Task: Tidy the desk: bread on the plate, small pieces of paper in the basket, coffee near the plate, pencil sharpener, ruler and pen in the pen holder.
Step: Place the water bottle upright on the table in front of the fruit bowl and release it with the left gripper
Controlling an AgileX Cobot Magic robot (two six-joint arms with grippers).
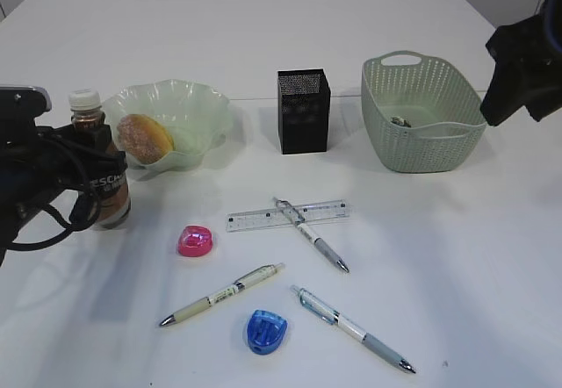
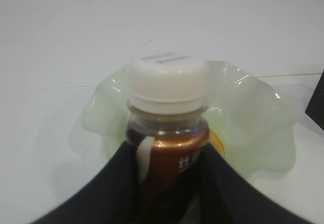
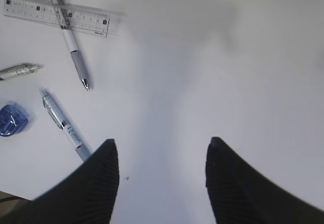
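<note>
We see the left gripper (image 2: 167,183) clamped around the coffee (image 1: 98,164), standing upright on the desk (image 1: 457,265) just left of the plate (image 1: 189,111), which holds the bread (image 1: 144,137). The right gripper (image 3: 162,178) hangs empty, jaws apart, beside the basket (image 1: 421,125); ruler (image 1: 288,215) lies under a pen (image 1: 311,235).

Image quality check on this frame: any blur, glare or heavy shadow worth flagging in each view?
Exterior view: even light, sharp, with soft shadows under the pen holder and basket. Left wrist view: the coffee cap is overexposed and soft, and the plate behind it is hazy. Right wrist view: the right gripper fingers are dark, with a broad soft shadow on the desk.
</note>
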